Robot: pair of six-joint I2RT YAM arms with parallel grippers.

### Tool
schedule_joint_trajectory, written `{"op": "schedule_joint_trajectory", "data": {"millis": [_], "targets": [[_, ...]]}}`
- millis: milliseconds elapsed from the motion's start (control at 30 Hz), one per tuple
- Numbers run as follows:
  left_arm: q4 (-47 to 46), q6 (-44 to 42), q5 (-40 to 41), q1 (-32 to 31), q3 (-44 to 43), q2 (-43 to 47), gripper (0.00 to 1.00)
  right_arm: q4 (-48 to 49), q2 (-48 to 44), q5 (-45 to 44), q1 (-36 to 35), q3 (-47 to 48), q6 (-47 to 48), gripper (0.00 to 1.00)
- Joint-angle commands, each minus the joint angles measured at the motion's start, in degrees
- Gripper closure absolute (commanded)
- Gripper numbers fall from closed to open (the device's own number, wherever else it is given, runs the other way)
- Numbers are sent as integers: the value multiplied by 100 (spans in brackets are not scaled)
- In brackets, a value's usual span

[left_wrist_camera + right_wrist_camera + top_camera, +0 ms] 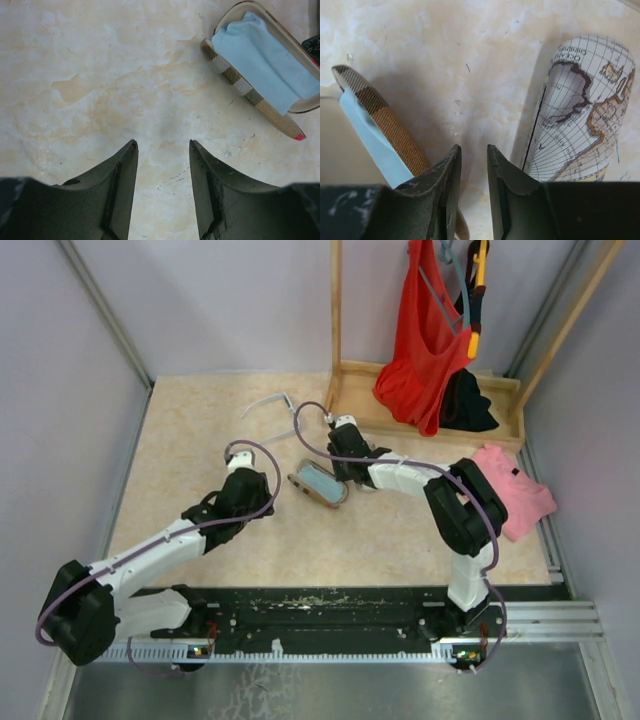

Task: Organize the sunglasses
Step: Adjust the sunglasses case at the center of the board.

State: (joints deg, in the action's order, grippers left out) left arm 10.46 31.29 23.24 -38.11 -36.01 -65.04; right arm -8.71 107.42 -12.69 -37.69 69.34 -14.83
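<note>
**White sunglasses out on the table, apart from the open case**

From above, shows the striped case (297, 480) lying open on the table (190, 430), a light blue cloth (320, 482) folded inside. Finds the white sunglasses (268, 400) beyond the case and off to its left, well apart from it, on bare tabletop with thin arms splayed; touched by neither gripper.

Places the left gripper (162, 145) left of the case, near but not touching. Jaws apart, only bare tabletop between the fingers (120, 190); nothing held. In that wrist view, puts the case up and right of the fingertips, striped wall toward the camera.

Places the right gripper (474, 147) at the right end of the case, close against it. Jaws a narrow slit apart, tabletop visible through it at the tips. Lower in the slit, shows a sliver of pale rim; cannot tell whether pinched or merely passing behind. Just left of those fingers, the striped wall and the cloth's edge; just right of them, on the side away from the case, a second case (580, 115) printed with a map, lying flat.

Beyond the case and to its right, a wooden rack (430, 430) with a red garment (420, 340) hanging and a black cloth (468, 405) on its base; farther right of the case, a pink cloth (515, 502).
</note>
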Motion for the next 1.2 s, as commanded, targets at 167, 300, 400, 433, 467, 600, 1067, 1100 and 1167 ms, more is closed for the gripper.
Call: {"op": "schedule_joint_trajectory", "data": {"millis": [167,300,400,433,467,600,1067,1100,1167], "targets": [[365,169,175,31,159,403,47,-36,-602,-140,-324,-498,-427,72],[378,167,198,31,198,495,46,-55,-761,-196,-443,-646,-586,72],[386,136,206,33,178,509,46,-81,-899,-287,-471,-708,-654,72],[399,132,214,32,163,509,46,-113,-947,-337,-472,-723,-667,72],[410,135,219,36,150,519,46,-157,-1004,-399,-475,-735,-678,72],[341,134,139,33,127,644,45,-336,-1521,-711,-473,-889,-750,72],[263,36,-531,36,216,1132,36,-867,-2595,-977,365,-1104,-598,49],[256,42,-539,39,218,1118,36,-932,-2640,-962,449,-1098,-600,48],[244,58,-603,36,197,1081,35,-1116,-2752,-1017,627,-1101,-642,48]]}}
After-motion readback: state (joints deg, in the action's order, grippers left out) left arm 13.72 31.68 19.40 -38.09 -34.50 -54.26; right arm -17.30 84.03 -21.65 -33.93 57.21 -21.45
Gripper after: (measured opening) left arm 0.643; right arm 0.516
